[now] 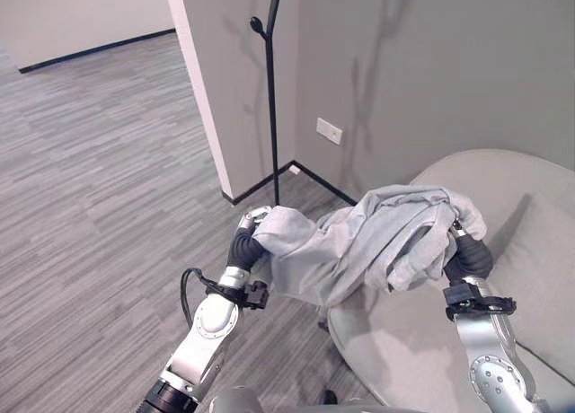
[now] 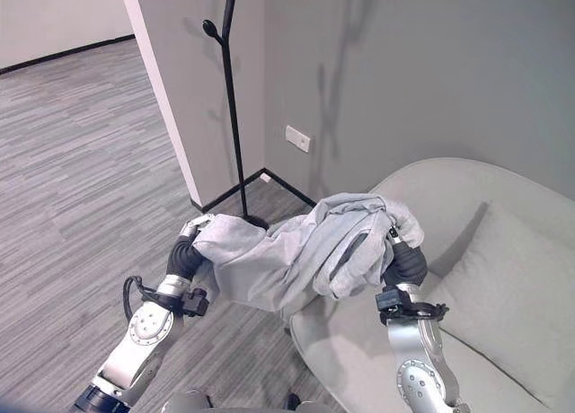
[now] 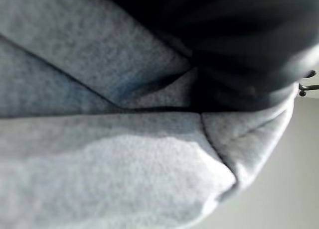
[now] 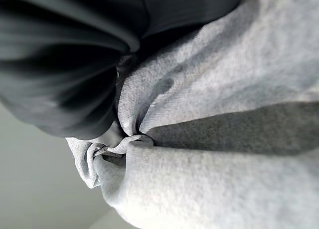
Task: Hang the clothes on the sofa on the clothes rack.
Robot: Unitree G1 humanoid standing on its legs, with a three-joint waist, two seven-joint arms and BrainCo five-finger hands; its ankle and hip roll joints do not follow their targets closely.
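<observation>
A light grey garment hangs stretched between my two hands, lifted off the sofa and sagging over its left edge. My left hand is shut on the garment's left end, silver fingers showing at the cloth's edge. At the garment's right end is my right hand, shut on a bunch of cloth, with folds draped over it. The black clothes rack stands upright just beyond my left hand, a knobbed peg sticking out near its top.
The rack stands against a grey wall corner, with a white wall outlet to its right. The round grey sofa carries a back cushion. Striped grey floor spreads to the left.
</observation>
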